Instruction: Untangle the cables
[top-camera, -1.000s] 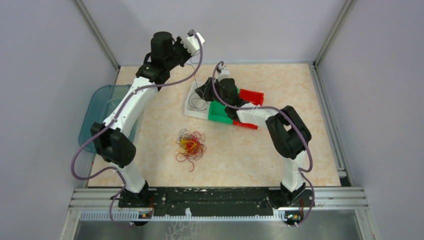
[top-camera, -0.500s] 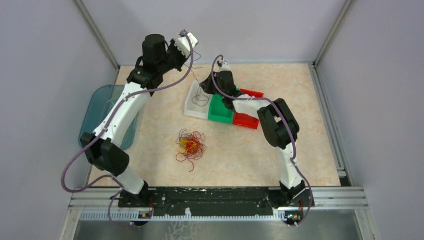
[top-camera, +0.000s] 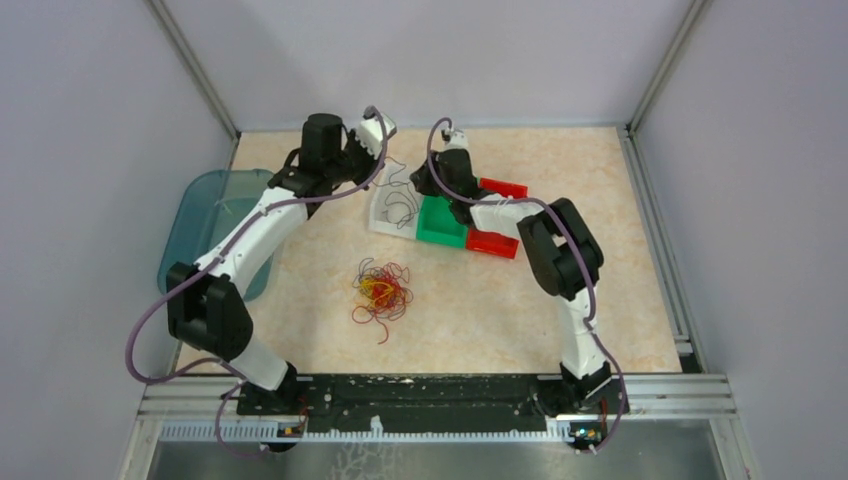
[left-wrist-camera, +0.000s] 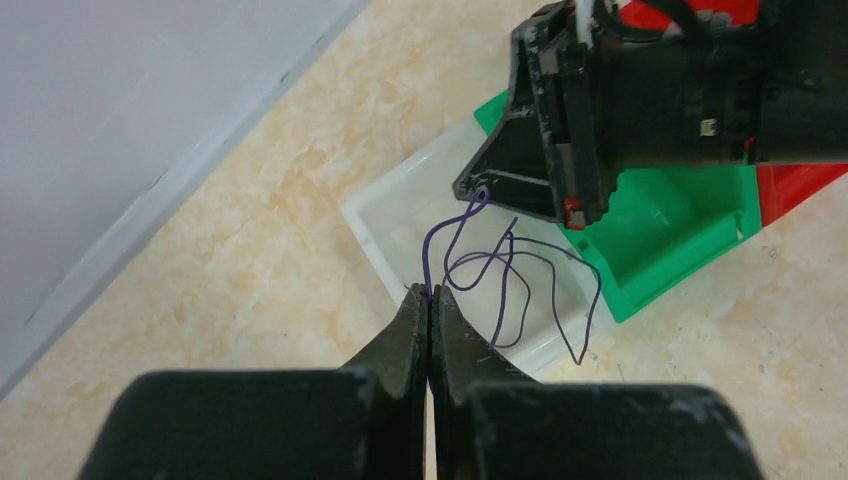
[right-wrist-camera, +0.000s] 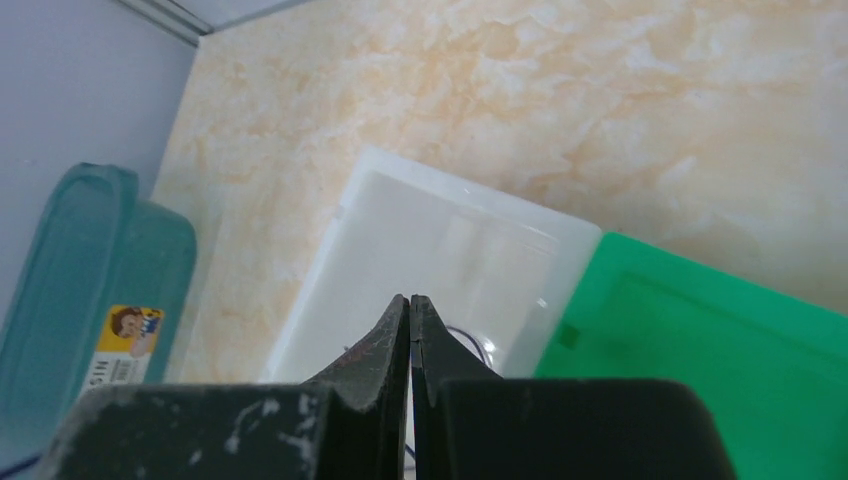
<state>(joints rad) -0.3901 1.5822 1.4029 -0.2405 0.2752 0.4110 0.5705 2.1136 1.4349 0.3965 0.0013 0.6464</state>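
Purple cable hangs looped over the white bin, 12 o'clock from the tangle on the counter. Our left end effector, clamped on 1 end, just dropped lower; right end effector is shut but empty. Looks freed, we reckon binning's next.

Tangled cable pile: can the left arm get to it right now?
Probably not yet: the way to the cable pile looks free, but the left gripper is shut on the purple cable over the white bin.
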